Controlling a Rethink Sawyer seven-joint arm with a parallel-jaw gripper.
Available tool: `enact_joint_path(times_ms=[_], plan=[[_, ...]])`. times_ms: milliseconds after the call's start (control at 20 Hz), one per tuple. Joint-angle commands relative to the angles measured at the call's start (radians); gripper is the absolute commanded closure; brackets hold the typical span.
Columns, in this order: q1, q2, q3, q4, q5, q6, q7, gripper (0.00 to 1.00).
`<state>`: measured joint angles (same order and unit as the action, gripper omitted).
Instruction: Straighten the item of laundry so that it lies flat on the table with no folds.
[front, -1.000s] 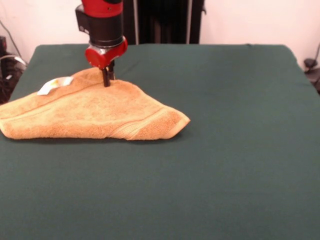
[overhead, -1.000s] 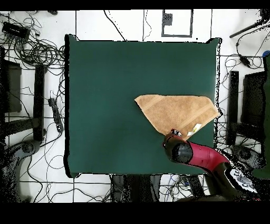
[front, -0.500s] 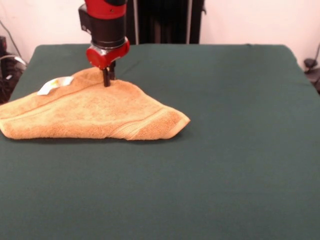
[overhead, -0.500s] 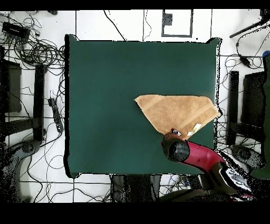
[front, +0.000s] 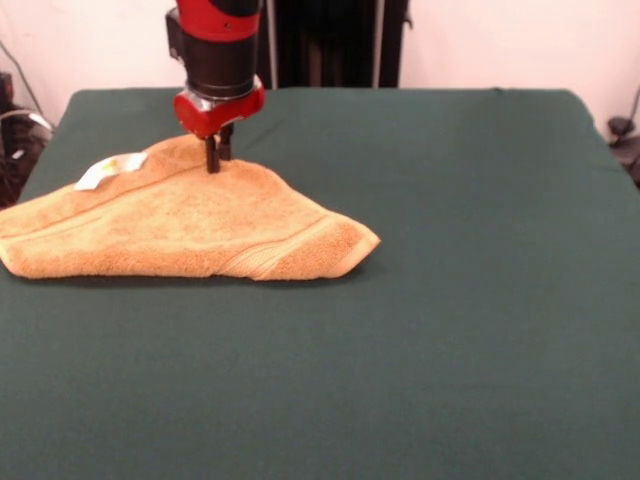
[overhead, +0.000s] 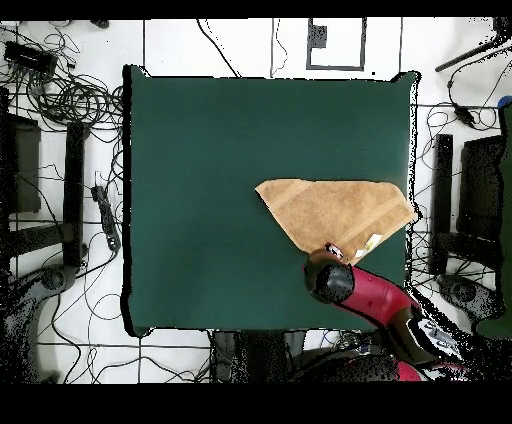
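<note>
Towel is the landmark here. The near side of the table in the front view, the whole stretch this side of the towel, is bare green felt, and nothing has been spread onto it. The towel sits toward one side of the table; in the overhead view it lies close to the table's side edge and nearer the robot's end.

Progress: I'd call it barely started. The towel is still doubled over into a rough triangle, with a thick folded edge along its near side and a woven border band showing at the pointed corner. No layer has been opened out, so the full unfold and flattening is what's left.

At the towel's far edge my gripper stands upright with its tips down on the cloth at the ridge. The two dark fingers look pressed close together, pinching the towel's upper layer as far as I can judge, though the contact itself is too small to be sure. The overhead view only shows the arm's red wrist covering that spot.

Labels: a small white tag lies on the towel's far corner, beside the gripper. It has a yellowish mark on it, but no writing can be read. I see no brand text on the arm either.
</note>
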<state>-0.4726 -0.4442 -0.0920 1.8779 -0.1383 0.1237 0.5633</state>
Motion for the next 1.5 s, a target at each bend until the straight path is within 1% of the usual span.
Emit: enact_joint_path(times_ms=[50,450,750,900,1250,1500], plan=[[0.049,0.185,0.113,0.042,0.124,-0.155,0.434,1.0],[0.061,0.174,0.121,0.068,0.132,-0.189,0.495,1.0],[0.112,0.105,0.097,0.108,0.156,-0.162,0.546,1.0],[0.119,0.083,0.095,0.126,0.161,-0.166,0.555,1.0],[0.109,0.008,0.117,0.167,0.176,-0.101,0.569,1.0],[0.102,-0.028,0.146,0.188,0.197,-0.068,0.588,1.0]])
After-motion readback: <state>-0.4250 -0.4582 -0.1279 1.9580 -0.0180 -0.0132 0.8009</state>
